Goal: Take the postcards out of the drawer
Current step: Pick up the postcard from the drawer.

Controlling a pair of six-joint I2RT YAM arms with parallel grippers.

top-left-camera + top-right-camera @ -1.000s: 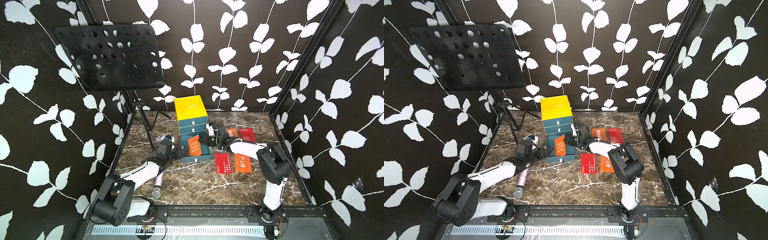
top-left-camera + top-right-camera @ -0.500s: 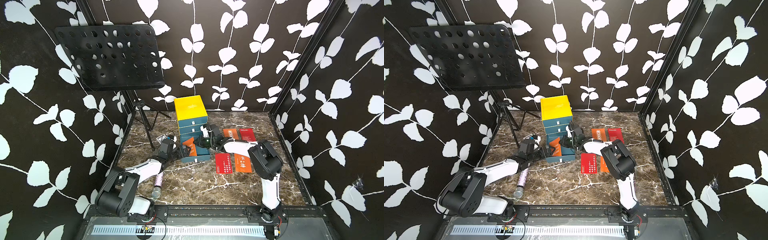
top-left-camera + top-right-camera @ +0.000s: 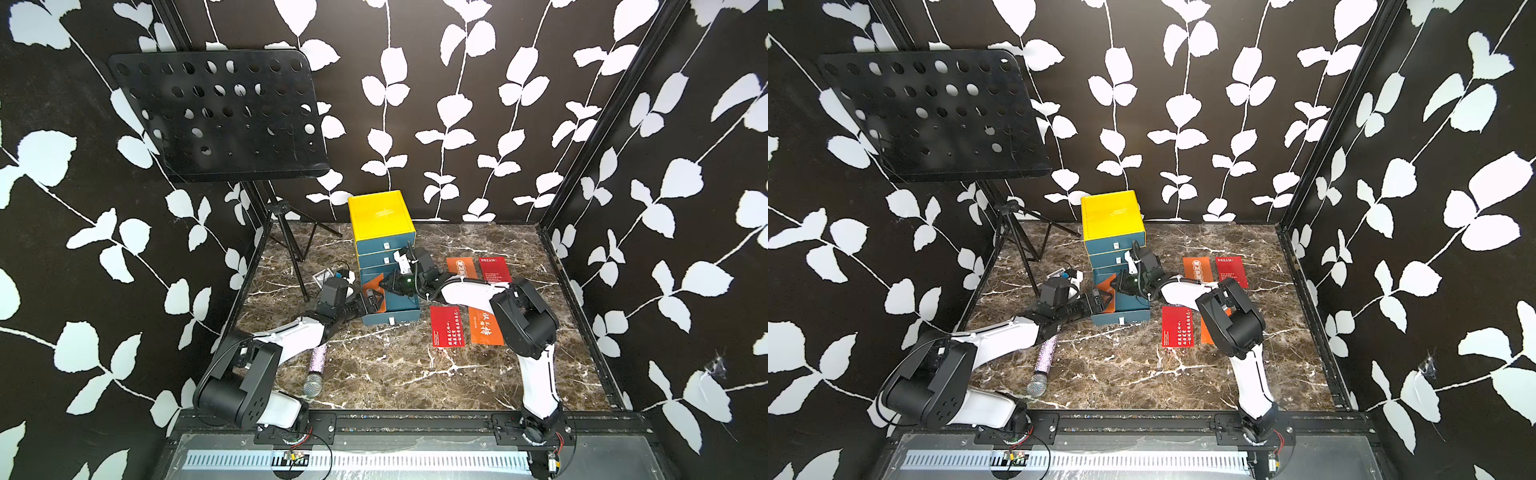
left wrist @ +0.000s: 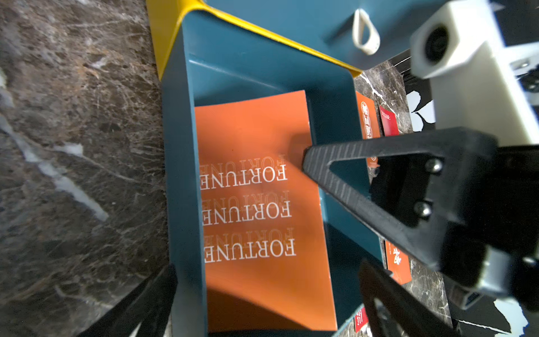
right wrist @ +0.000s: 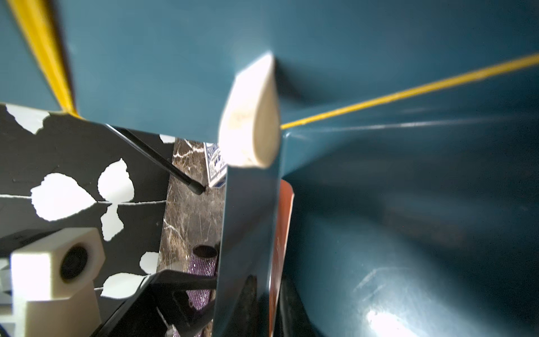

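Left gripper (image 3: 372,298), mine: jaws spread wide beside the open drawer's (image 4: 180,175) wall toward the table's (image 3: 374,370) left edge, poised, I judge, to receive the orange postcard (image 4: 262,204) tilted up inside. Right gripper (image 3: 390,284): one finger (image 4: 350,194) touches that card, seemingly to tip it across; its jaws' state I cannot tell. Four postcards (image 3: 446,326) lie flat toward the table's right edge, already out.

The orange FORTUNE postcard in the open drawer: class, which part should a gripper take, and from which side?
Pinch the upper long edge of the FORTUNE postcard, coming down from above the drawer. The card leans on edge against the drawer's side wall, so that edge probably stands free near the rim, while the walls box in its lower edge.
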